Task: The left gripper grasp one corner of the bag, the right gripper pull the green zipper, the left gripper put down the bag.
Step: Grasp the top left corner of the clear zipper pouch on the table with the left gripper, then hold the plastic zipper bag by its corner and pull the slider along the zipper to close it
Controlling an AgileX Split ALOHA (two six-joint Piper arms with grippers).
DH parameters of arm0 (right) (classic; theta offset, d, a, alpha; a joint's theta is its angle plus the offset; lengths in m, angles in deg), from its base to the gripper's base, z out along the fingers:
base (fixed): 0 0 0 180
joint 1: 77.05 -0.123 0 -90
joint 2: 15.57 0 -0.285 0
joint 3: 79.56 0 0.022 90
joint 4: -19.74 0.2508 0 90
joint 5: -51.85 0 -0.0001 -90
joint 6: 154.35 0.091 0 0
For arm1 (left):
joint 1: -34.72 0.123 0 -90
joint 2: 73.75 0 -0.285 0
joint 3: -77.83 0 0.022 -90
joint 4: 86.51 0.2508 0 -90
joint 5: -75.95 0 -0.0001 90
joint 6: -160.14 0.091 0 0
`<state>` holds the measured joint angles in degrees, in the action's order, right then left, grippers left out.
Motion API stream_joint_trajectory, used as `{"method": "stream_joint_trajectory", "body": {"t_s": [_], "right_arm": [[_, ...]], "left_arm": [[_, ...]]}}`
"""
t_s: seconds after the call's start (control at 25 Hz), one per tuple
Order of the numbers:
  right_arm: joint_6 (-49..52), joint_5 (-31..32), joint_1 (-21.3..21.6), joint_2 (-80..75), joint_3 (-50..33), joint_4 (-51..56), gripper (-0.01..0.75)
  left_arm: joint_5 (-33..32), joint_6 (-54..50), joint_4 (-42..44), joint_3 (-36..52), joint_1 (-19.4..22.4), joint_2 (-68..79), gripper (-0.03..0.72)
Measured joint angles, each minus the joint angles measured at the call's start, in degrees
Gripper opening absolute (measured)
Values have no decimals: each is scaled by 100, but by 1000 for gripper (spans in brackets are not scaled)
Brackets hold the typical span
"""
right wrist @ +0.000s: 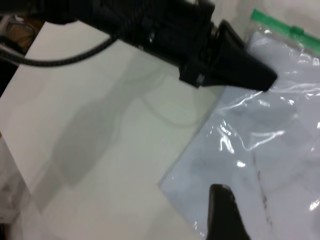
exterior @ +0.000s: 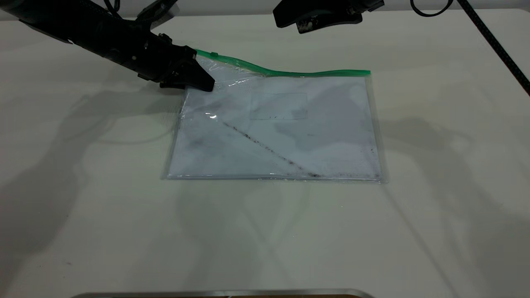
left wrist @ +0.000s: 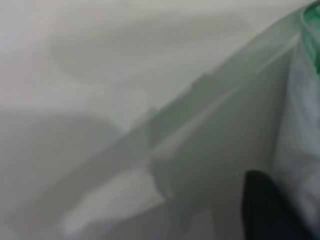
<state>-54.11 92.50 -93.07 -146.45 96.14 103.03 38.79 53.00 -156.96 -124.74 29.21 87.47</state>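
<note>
White, matte table (exterior: 103,207) filled nearly every view, crossed by soft grey arm shadows, with a pale wall strip behind and a metal edge (exterior: 223,293) at the near side. On it lay the bag (exterior: 277,132), flat except at its far-left corner, where the left gripper (exterior: 198,78) was still closing on it and it stood raised, so the green zipper (exterior: 281,72) sloped upward toward that corner. The right gripper (exterior: 308,18) hung at the far edge, above the table, its claw open.
</note>
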Motion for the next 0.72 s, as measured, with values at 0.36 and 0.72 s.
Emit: {"method": "stream_joint_trajectory", "body": {"t_s": [0.36, 0.72], "right_arm": [[-626, -297, 0, 0, 65, 257, 497], [-834, -289, -35, -280, 956, 289, 497]], "left_arm": [[-505, 1293, 283, 0, -33, -659, 55], [-1620, 2112, 1905, 0, -40, -1114, 59]]}}
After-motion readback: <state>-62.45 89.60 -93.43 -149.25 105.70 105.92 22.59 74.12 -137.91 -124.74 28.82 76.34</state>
